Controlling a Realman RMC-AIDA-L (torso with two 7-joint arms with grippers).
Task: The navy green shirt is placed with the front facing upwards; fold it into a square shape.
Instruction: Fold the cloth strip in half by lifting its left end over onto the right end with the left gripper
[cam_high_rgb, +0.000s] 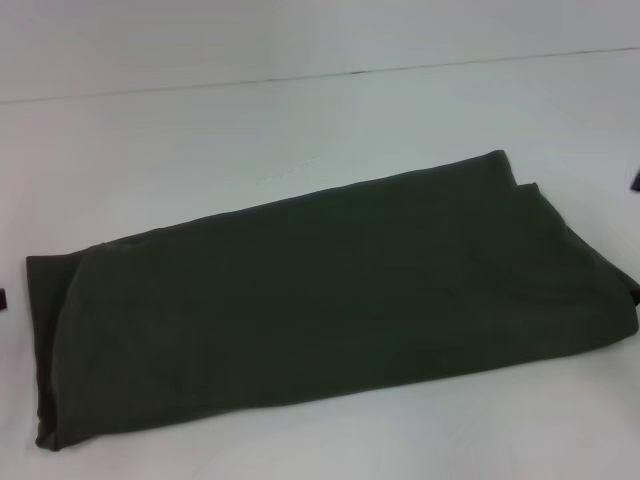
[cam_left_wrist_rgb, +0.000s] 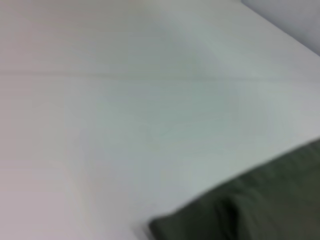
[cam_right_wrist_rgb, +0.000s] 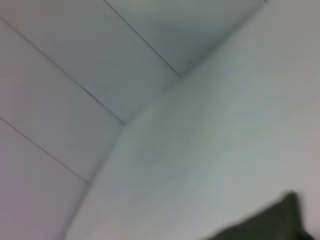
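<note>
The navy green shirt (cam_high_rgb: 330, 300) lies folded into a long, slanted band across the white table (cam_high_rgb: 200, 130), plain side up. Only dark slivers at the head view's edges hint at the grippers; their state cannot be told.

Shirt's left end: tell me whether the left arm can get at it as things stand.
Probably yes. The navy green shirt lies folded into a long band on the white table, nothing on or beside it. A dark sliver of the left gripper sits just off that end.
</note>
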